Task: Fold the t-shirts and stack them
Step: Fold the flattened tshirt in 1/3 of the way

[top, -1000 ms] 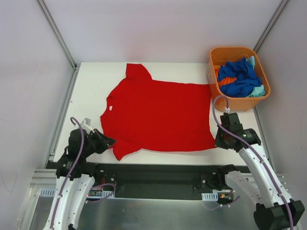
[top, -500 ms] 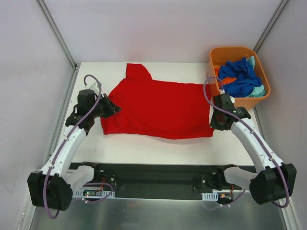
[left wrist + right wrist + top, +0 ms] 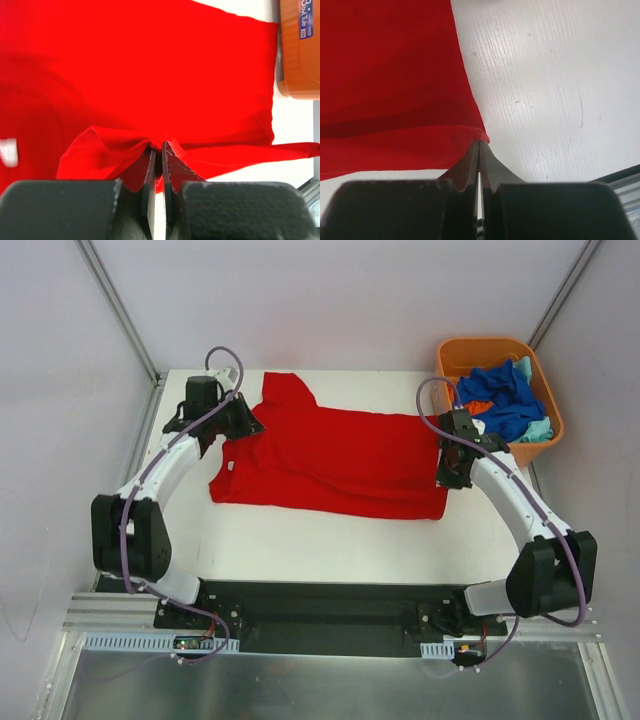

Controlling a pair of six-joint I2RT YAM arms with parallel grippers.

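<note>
A bright red t-shirt (image 3: 330, 460) lies on the white table, its near half folded back over its far half. My left gripper (image 3: 250, 424) is shut on the red cloth near the collar side, with the sleeve bunched at its tips (image 3: 159, 145). My right gripper (image 3: 443, 476) is shut on the shirt's hem corner (image 3: 481, 136) at the right edge. Royal blue (image 3: 500, 405), orange and pale teal shirts lie crumpled in the orange tub (image 3: 497, 348) at the back right.
The orange tub's wall (image 3: 300, 55) shows at the right of the left wrist view. Bare white table (image 3: 330, 545) lies in front of the shirt. Metal frame posts (image 3: 120, 310) rise at the back corners.
Both grippers have carried the shirt's near edge away from the robot, toward the back. The shirt went from flat and spread to folded in half lengthwise.
</note>
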